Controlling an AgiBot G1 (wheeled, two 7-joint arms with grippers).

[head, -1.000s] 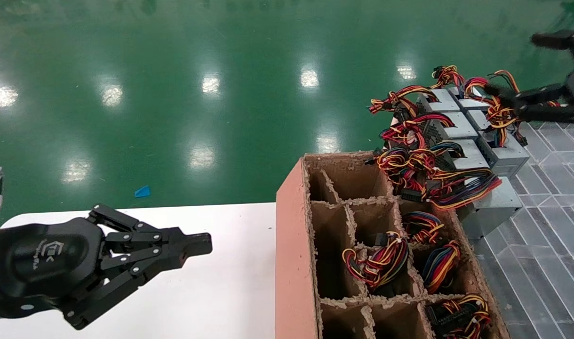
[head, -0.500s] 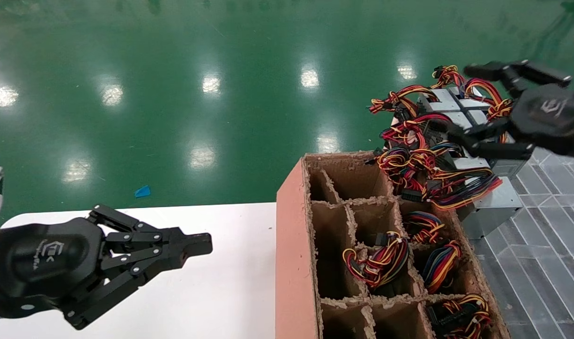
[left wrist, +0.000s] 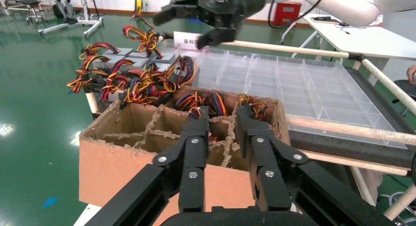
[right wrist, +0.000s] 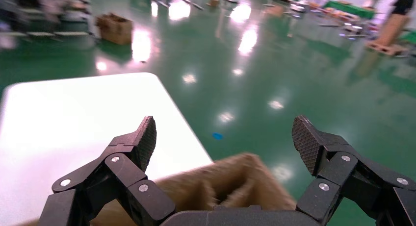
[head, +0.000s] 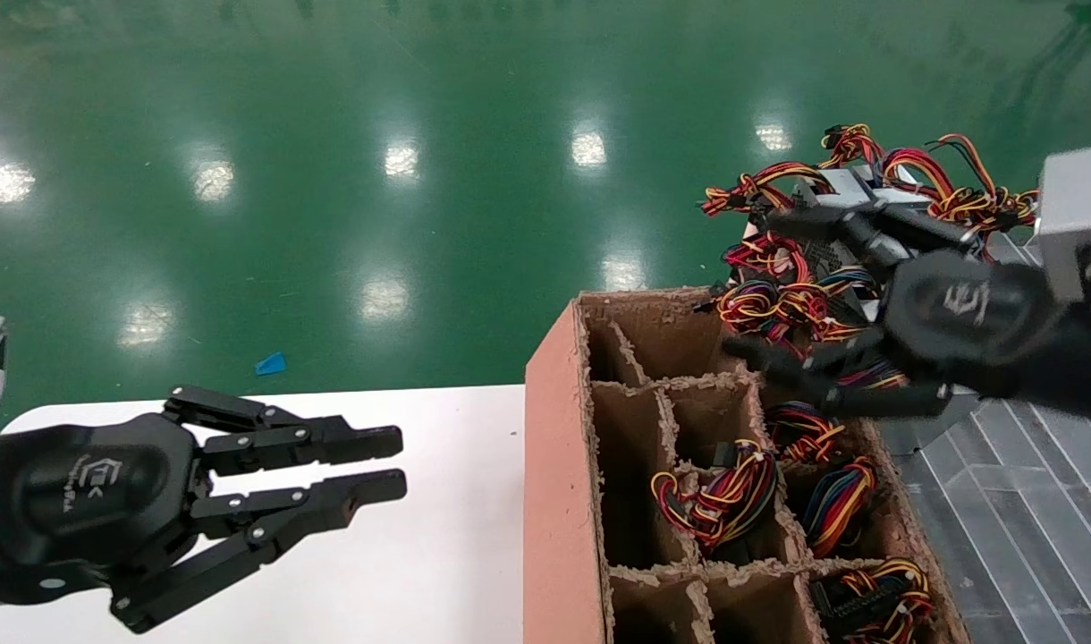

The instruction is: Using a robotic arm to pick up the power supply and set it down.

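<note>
Right claw (head: 778, 286) of the robotic arm (head: 1078, 224), spread wide and empty, hovering above the far corner of the cardboard box (head: 563, 465) and the wire bundles beside it. The power supply (head: 867, 192) sits ungrasped in the cluster of grey units beyond the box. Pick-up and set-down both appear outstanding. Left claw (head: 393, 465), slightly parted and empty, waits over the white worktop (head: 438, 555).

A glossy green floor (head: 349, 134) mirrors ceiling lights; a white table (head: 438, 537) stands near left.
</note>
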